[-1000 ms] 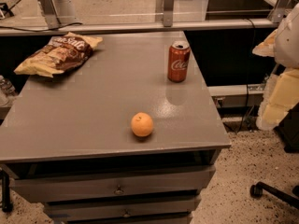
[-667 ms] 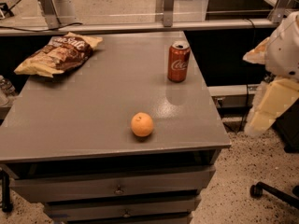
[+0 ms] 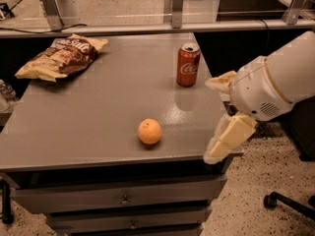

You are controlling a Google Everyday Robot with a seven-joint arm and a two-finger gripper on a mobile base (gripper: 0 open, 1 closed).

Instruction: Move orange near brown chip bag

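Noting gripper (image 3: 211, 120) hanging just off the right front corner of the table (image 3: 93, 117), blocky cream fingers (image 3: 229, 139) spread wide, pinching nothing. Finding orange (image 3: 149, 131) nearest, round and matte, sitting alone near the front edge, apart from the gripper. Logging red soda can (image 3: 188, 65) standing upright farther back, white script like Coca-Cola's down its side. Spotting brown chip bag (image 3: 61, 57) lying flat at far left corner, crinkled, yellow ends, pale lettering only partly readable. Recording tabletop as smooth grey.
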